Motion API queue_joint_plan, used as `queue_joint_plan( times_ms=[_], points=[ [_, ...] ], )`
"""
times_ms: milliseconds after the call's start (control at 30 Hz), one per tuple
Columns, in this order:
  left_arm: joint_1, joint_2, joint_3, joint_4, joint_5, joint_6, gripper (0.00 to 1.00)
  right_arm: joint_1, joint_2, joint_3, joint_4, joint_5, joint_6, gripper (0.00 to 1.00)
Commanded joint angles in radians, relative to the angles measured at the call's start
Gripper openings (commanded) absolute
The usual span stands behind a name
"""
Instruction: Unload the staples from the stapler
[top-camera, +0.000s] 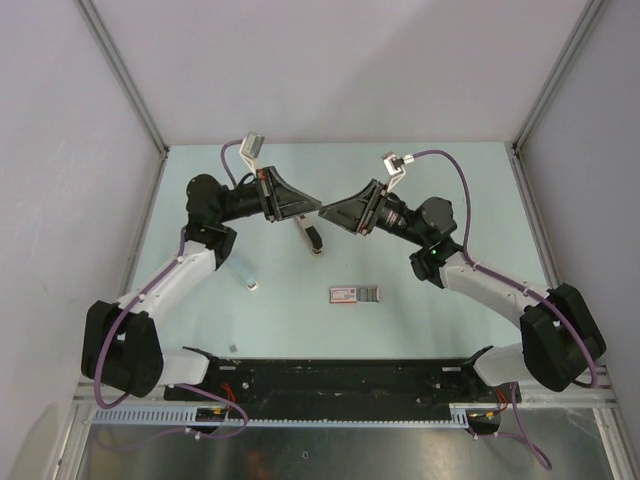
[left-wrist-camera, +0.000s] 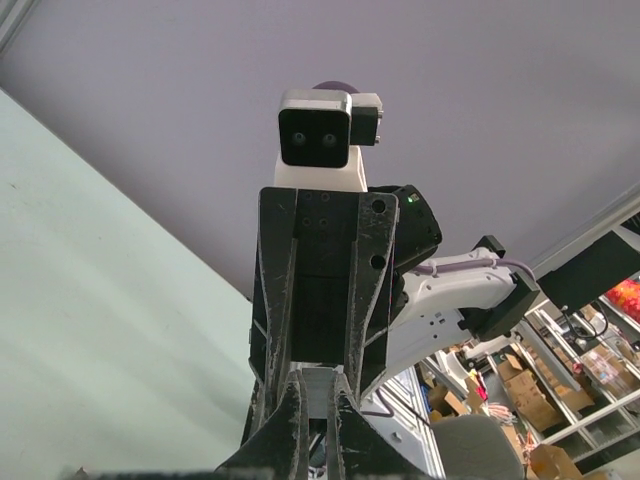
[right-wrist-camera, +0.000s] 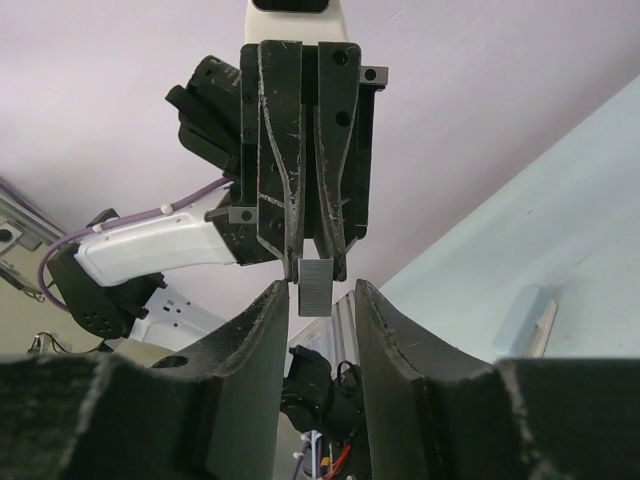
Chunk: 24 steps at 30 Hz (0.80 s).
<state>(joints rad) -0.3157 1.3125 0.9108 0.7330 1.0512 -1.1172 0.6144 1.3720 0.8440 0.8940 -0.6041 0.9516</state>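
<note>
The stapler (top-camera: 311, 237) lies on the table just below where my two grippers meet; it is silver-grey with a black end. My left gripper (top-camera: 314, 210) is shut on a short grey strip of staples (right-wrist-camera: 315, 286), which it holds in the air. The strip also shows between its fingers in the left wrist view (left-wrist-camera: 323, 388). My right gripper (top-camera: 329, 213) faces it tip to tip, open, with its fingers (right-wrist-camera: 268, 330) on either side of the strip and not touching it. The stapler is out of both wrist views.
A flat red-and-white packet with a grey strip (top-camera: 355, 293) lies on the table nearer the arm bases. A pale slim object (top-camera: 243, 274) lies to the left, beside my left arm. Grey walls close off the back and both sides.
</note>
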Motion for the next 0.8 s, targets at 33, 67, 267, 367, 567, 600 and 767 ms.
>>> queue_joint_plan(
  times_ms=[33,67,267,367,567,600,767],
  points=[
    [-0.004,-0.029,-0.001,0.037,0.005,0.020,0.00,0.011,0.011,0.042,0.091,0.016,0.021,0.34],
    [-0.004,-0.028,-0.001,0.037,0.004,0.020,0.00,0.013,0.014,0.044,0.093,0.015,0.023,0.33],
    [-0.004,-0.020,0.007,0.037,0.004,0.024,0.00,0.015,0.023,0.052,0.097,0.002,0.030,0.25],
    [-0.004,-0.019,0.003,0.037,0.005,0.027,0.00,0.015,0.022,0.052,0.097,0.003,0.028,0.19],
    [-0.001,-0.020,0.006,0.018,0.004,0.048,0.24,0.008,-0.004,0.052,0.033,0.015,-0.006,0.07],
    [0.001,-0.021,0.015,-0.002,0.003,0.068,0.35,0.003,-0.012,0.053,-0.008,0.021,-0.019,0.05],
    [0.033,-0.013,0.190,-0.522,-0.068,0.420,0.52,-0.014,-0.085,0.070,-0.418,0.155,-0.193,0.00]
  ],
)
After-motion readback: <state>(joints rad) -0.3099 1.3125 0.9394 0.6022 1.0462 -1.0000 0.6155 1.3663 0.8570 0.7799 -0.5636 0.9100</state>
